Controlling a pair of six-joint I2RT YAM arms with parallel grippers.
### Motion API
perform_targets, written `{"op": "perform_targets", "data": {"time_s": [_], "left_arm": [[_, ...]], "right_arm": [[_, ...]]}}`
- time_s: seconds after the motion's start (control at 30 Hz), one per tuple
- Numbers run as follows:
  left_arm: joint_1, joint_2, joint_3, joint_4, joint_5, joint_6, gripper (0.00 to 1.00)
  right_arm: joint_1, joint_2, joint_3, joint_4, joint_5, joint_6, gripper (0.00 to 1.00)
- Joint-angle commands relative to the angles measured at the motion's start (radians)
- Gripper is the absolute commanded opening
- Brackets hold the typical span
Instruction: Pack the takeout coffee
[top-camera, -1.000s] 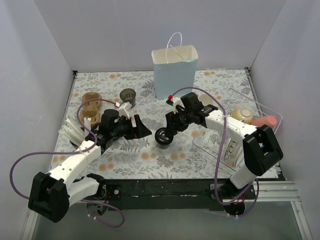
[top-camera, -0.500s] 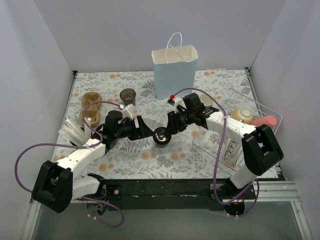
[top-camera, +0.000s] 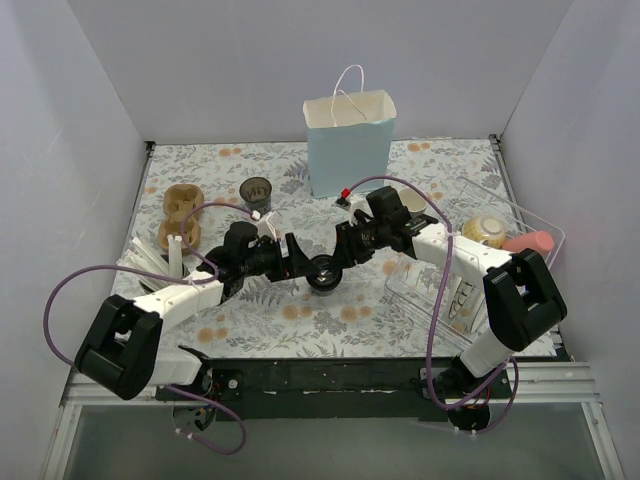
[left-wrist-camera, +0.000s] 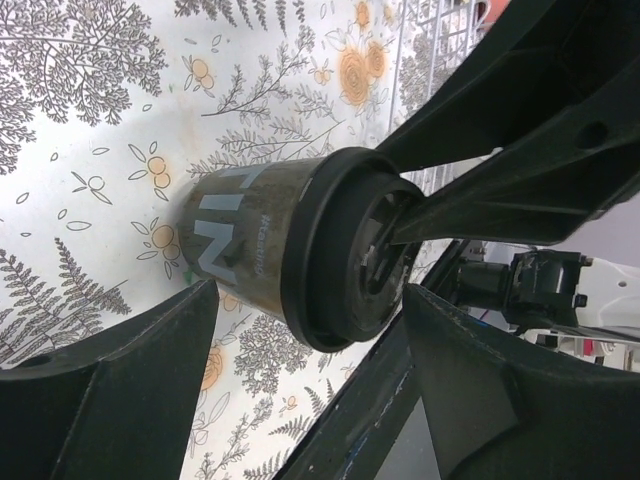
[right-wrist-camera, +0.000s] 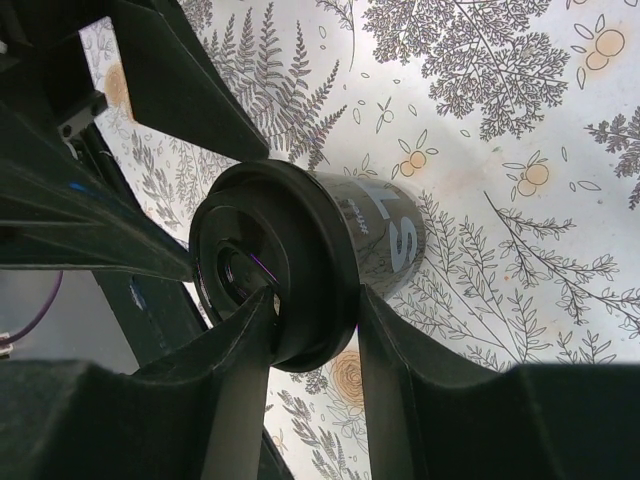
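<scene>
The takeout coffee (top-camera: 323, 273), a small dark brown cup with a black lid, stands mid-table on the floral cloth. My right gripper (top-camera: 338, 262) comes from the right and is shut on it. In the right wrist view one finger (right-wrist-camera: 235, 345) lies across the lid top and the other (right-wrist-camera: 405, 340) presses the cup (right-wrist-camera: 385, 235) just under the lid rim. My left gripper (top-camera: 300, 266) is open at the cup's left side. In the left wrist view its fingers (left-wrist-camera: 150, 370) flank the cup (left-wrist-camera: 250, 240) without touching it. The light-blue paper bag (top-camera: 350, 145) stands open at the back.
A clear plastic bin (top-camera: 505, 212) at the right holds a bowl (top-camera: 487, 228), with a pink object (top-camera: 530, 242) at its edge. A grey cup (top-camera: 256, 190) and a brown cup carrier (top-camera: 182, 208) sit back left. White items (top-camera: 145, 262) lie at the left edge.
My left gripper has reached right until its open fingers flank the cup. My right gripper has narrowed onto the lid, and the cup has shifted slightly.
</scene>
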Motion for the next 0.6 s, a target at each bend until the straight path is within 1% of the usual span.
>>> {"op": "perform_targets", "data": {"time_s": [0.0,0.1,0.3,0.47,0.57], "left_arm": [[-0.019,0.042,0.003,0.042,-0.005,0.013,0.72],[-0.041,0.079,0.015,0.042,-0.025,0.026,0.69],[-0.064,0.131,0.02,0.05,-0.066,0.033,0.68],[-0.068,0.137,0.018,0.033,-0.14,0.027,0.58],[-0.067,0.123,0.017,0.006,-0.178,0.032,0.55]], "right_arm": [[-0.004,0.008,-0.015,-0.012,0.034,-0.014,0.44],[-0.005,0.009,-0.011,-0.012,0.035,-0.011,0.44],[-0.007,0.006,-0.012,-0.007,0.037,-0.005,0.43],[-0.012,0.008,-0.001,-0.015,0.034,0.004,0.43],[-0.016,-0.004,0.029,-0.04,0.029,0.009,0.44]]}}
